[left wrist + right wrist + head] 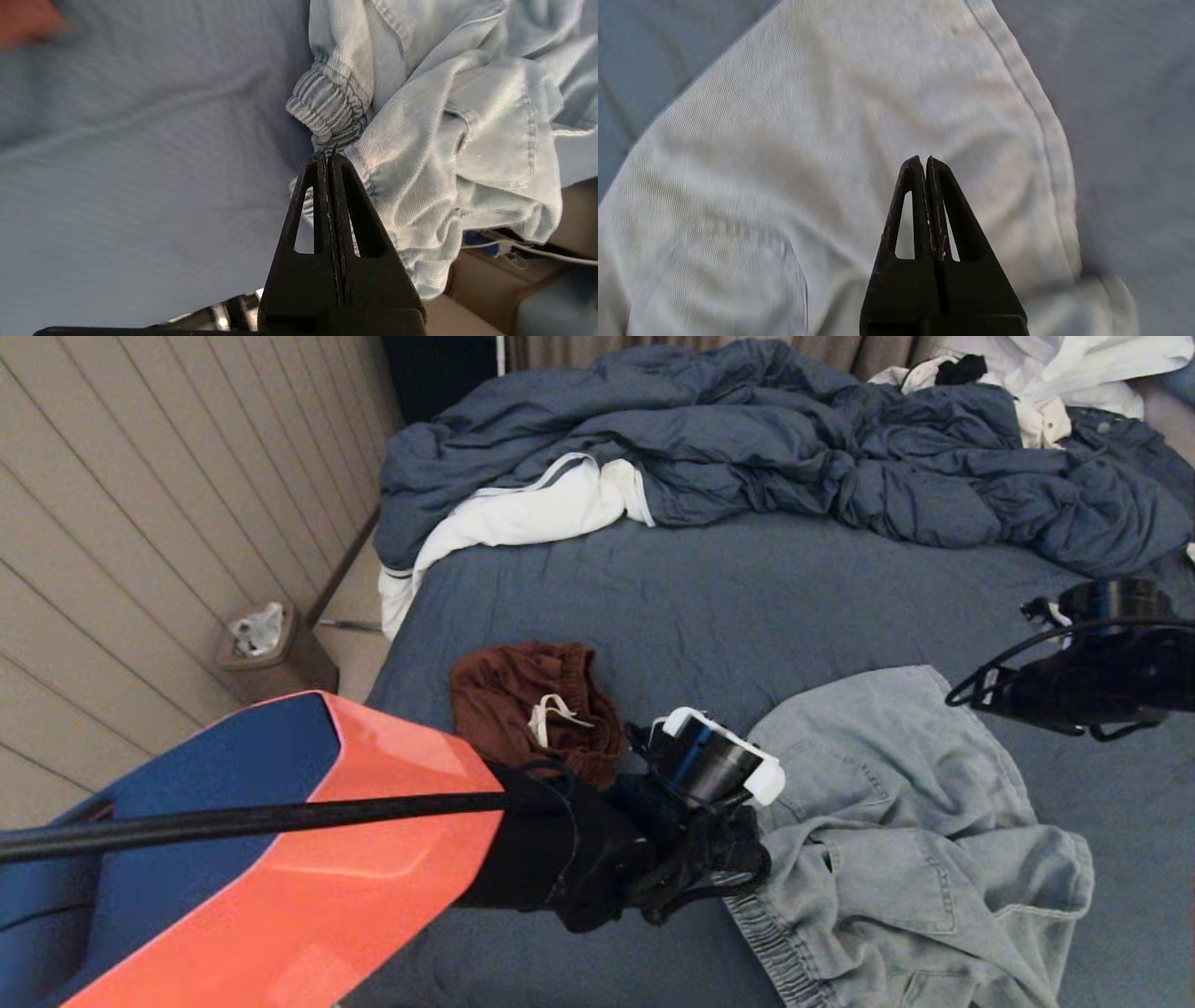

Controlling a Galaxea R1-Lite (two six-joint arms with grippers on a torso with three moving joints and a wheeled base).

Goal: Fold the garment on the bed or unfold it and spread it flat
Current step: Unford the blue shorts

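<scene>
The bed (709, 597) has a slate-blue sheet. A pair of light denim shorts (906, 821) lies rumpled on its near right part, elastic waistband (329, 105) bunched at the left side. My left gripper (328, 156) is shut, its tips at that waistband edge with cloth lying behind the fingers (348, 210) and nothing seen between them; in the head view the left gripper (747, 870) sits at the shorts' left edge. My right gripper (924, 159) is shut and hovers over a smooth leg of the denim shorts (822, 140); in the head view the right gripper (1055, 709) is at the right.
Crumpled brown shorts (532, 700) with a white drawstring lie left of the denim pair. A rumpled blue duvet (794, 439) and white linens (523, 513) fill the far end. A small bin (271, 649) stands on the floor by the wall, left of the bed.
</scene>
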